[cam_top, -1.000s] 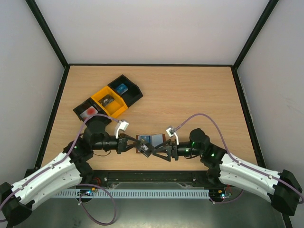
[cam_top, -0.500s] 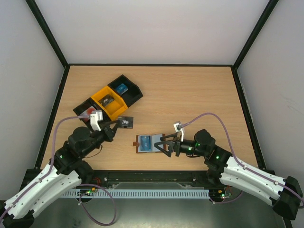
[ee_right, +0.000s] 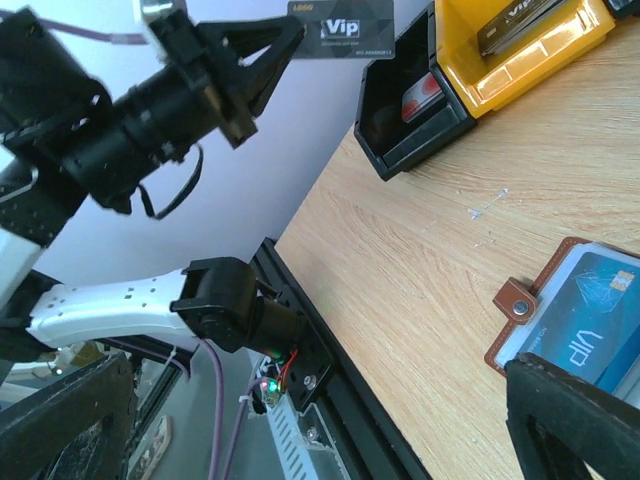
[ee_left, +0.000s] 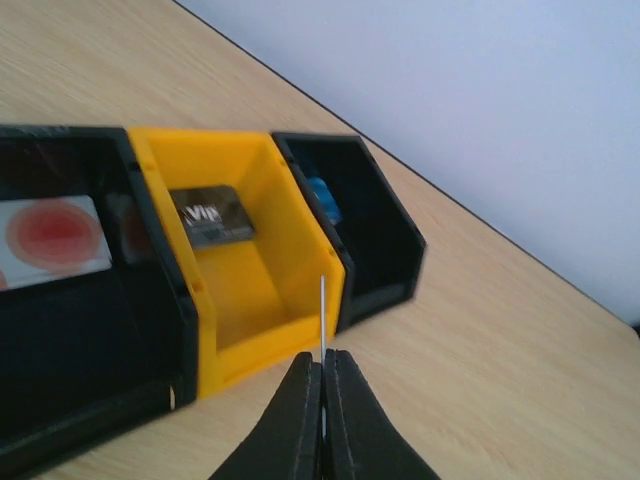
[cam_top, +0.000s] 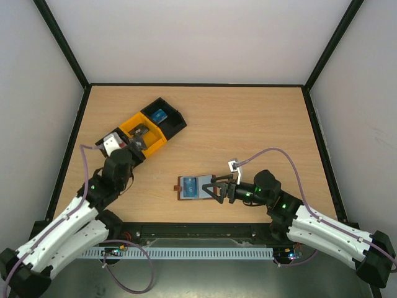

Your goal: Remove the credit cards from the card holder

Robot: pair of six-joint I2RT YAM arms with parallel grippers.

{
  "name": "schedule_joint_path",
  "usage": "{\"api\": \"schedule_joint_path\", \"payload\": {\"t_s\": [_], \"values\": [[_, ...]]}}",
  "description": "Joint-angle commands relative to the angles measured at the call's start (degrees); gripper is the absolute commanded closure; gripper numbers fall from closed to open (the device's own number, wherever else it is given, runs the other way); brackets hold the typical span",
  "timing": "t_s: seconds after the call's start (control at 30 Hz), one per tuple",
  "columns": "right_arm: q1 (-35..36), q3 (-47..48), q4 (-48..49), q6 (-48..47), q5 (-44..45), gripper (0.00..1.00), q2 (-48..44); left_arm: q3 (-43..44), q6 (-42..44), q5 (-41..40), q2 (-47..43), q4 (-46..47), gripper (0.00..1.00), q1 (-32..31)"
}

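Observation:
The brown card holder (cam_top: 193, 188) lies open on the table with a blue credit card (cam_top: 190, 185) showing in its pale pocket. My right gripper (cam_top: 214, 188) stands open at the holder's right end, gripping nothing. My left gripper (cam_top: 131, 148) is shut on a dark grey credit card (ee_right: 340, 30), raised near the trays. The left wrist view shows that card edge-on (ee_left: 323, 310) above the yellow tray's near wall. The trays hold other credit cards: white with a red blotch (ee_left: 55, 235), dark grey (ee_left: 212, 215) and blue (ee_left: 322, 195).
Three joined trays sit at the back left: a black one (ee_left: 90, 330), a yellow one (cam_top: 149, 141) and another black one (cam_top: 175, 121). A black rail (cam_top: 198, 231) runs along the table's near edge. Black posts frame the walls.
My left arm swung away from the card holder to the trays, carrying the dark grey card. My right gripper opened and drew slightly right. The holder now lies flat.

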Motion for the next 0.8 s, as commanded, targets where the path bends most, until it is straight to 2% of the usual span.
{"api": "schedule_joint_path", "payload": {"t_s": [0.0, 0.1, 0.27, 0.4, 0.77], "values": [[0.26, -0.47, 0.73, 0.19, 0.88, 0.02, -1.17, 5.16, -0.27, 2.33, 7.75, 6.32, 0.97, 7.02], [0.24, -0.53, 0.64, 0.26, 1.41, 0.02, -1.3, 5.47, -1.33, 8.36, 12.85, 11.05, 0.97, 12.49], [0.24, -0.55, 0.29, 0.21, 1.47, 0.02, -1.47, 7.74, -7.44, 9.85, 21.99, 13.02, 0.97, 18.25], [0.22, -0.39, 0.16, -0.08, 1.64, 0.02, -1.41, 8.9, -8.34, 11.32, 28.27, 16.64, 0.97, 21.9], [0.29, -0.04, -0.16, -0.1, 1.39, 0.02, -1.31, 12.13, -9.91, 9.95, 43.26, 24.56, 0.97, 25.76]]}}
